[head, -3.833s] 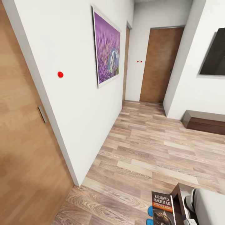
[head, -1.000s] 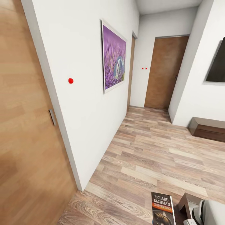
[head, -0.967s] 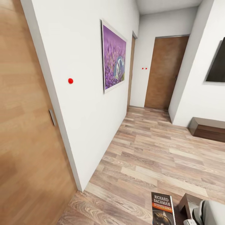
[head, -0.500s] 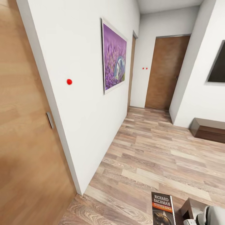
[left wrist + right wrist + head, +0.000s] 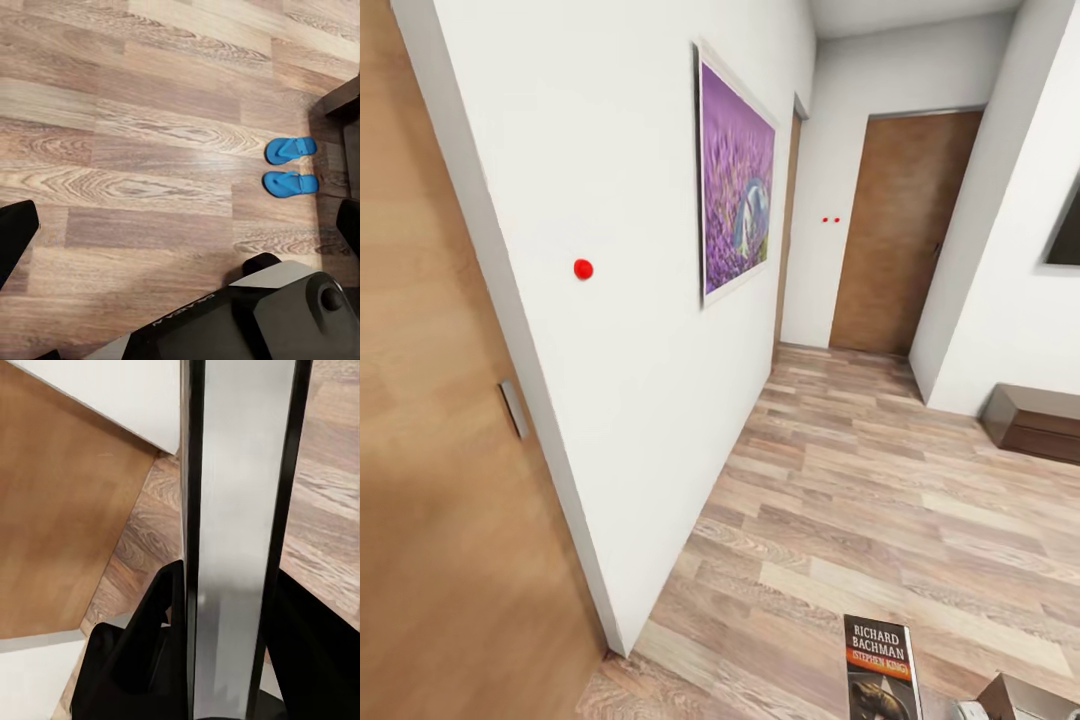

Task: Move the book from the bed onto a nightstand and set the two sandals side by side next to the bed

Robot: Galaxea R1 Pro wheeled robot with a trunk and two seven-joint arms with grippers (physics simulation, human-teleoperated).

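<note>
book (image 5: 879, 667) is sitting upright at the bottom edge of the head view, cover facing the camera, white "richard bachman" lettering over an orange band. right gripper (image 5: 225, 607) is clamping it: in the right wrist view the book's pale page edge is running straight up between the two black fingers (image 5: 161, 607). sandals (image 5: 291, 166) are lying side by side on the wood-plank floor (image 5: 135, 135) in the left wrist view, just beside a dark wooden corner. left gripper is spread wide with nothing in it, one black fingertip (image 5: 15, 232) poking in at each side. lavender picture (image 5: 737, 185) is hanging on the white wall (image 5: 620, 330), wooden door (image 5: 890, 230) further down.
</note>
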